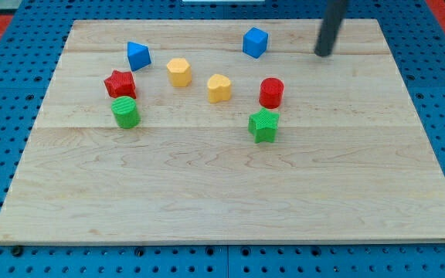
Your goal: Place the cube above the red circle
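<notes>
Table [230, 201] is filling most of the view, pale wood, blocks all gathering in its top half; bottom half is carrying nothing.

No hand on this rig, so nothing is opening or clamping; I am working a bare rod. My tip [324, 54] is sitting near the table's top edge, toward the top right corner, well apart from every block. Nearest is the blue cube [255, 42], off to the view's left of my tip, also close to the top edge.

The red circle [271, 92] is lying below the cube and slightly toward the right edge. So the cube is already sitting roughly above it, just a little far left and far up, as I judge it.

Other blocks, some touching: green star [264, 125] just below the red circle; yellow heart [219, 88] and yellow hexagon [178, 72] mid-table; blue triangle [137, 55], red star [120, 83] and green cylinder [126, 113] clustering toward the left edge.

Doing it well: I am planning to circle round the cube's top left side, then nudge it down and right with short pushes through its centre so it is not spinning off. I should be stopping short of the red circle.
</notes>
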You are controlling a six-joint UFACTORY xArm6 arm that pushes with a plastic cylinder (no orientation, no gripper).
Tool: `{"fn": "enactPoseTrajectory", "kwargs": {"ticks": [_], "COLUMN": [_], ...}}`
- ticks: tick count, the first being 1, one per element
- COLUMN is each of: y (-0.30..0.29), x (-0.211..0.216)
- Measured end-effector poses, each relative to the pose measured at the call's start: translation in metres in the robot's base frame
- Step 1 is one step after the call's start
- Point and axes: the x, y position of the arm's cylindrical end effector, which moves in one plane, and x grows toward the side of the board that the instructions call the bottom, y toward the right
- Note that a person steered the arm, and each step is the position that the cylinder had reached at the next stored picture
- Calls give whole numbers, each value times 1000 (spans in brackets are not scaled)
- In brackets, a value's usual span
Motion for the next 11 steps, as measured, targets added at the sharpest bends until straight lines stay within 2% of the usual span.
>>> {"fn": "enactPoseTrajectory", "kwargs": {"ticks": [1, 2, 3, 6, 7, 8, 11], "y": [-73, -115, -85, -77, -77, -27, 61], "x": [-51, -46, -13, 27, 27, -3, -13]}}
